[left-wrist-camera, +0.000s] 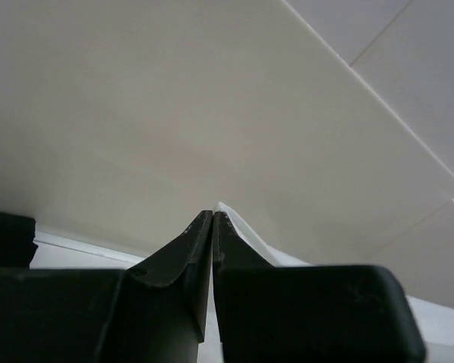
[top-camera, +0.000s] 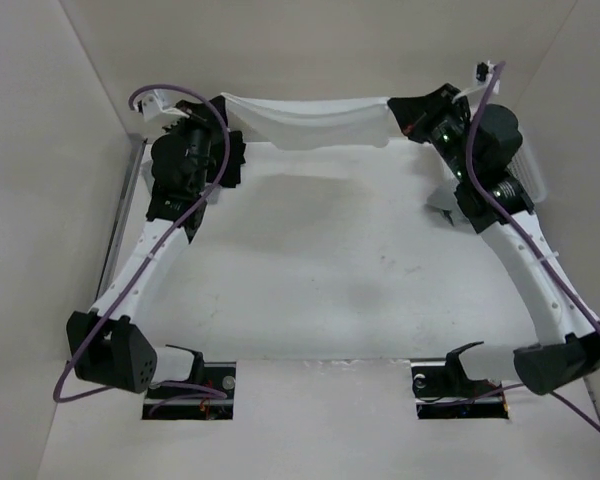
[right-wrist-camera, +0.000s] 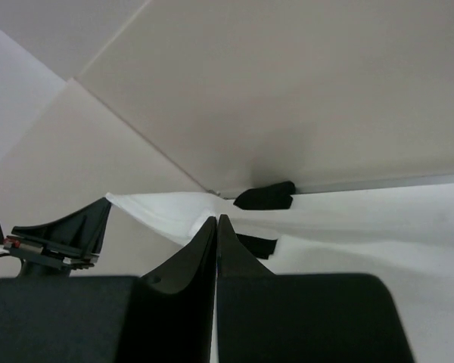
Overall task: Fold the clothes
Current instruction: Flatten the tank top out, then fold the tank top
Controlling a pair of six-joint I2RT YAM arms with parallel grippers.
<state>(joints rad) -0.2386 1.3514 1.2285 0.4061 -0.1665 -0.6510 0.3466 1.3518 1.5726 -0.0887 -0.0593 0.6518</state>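
The clothes [top-camera: 310, 120], a thin white top, hang stretched in the air as a sagging band between my two grippers at the far side of the table. My left gripper [top-camera: 223, 108] is shut on the cloth's left end. In the left wrist view that gripper [left-wrist-camera: 213, 215] has its jaws pressed together, and white fabric [left-wrist-camera: 246, 236] runs off from the tips to the right. My right gripper [top-camera: 394, 112] is shut on the right end. Seen from the right wrist, this gripper [right-wrist-camera: 216, 219] pinches the white cloth [right-wrist-camera: 163, 210], which stretches away to the left.
A black folded garment [right-wrist-camera: 265, 195] lies on the table against the back wall, partly behind the hanging cloth. The left arm's gripper body [right-wrist-camera: 68, 227] shows at the cloth's far end. Pale walls close in the table [top-camera: 310, 260] at the back and on both sides.
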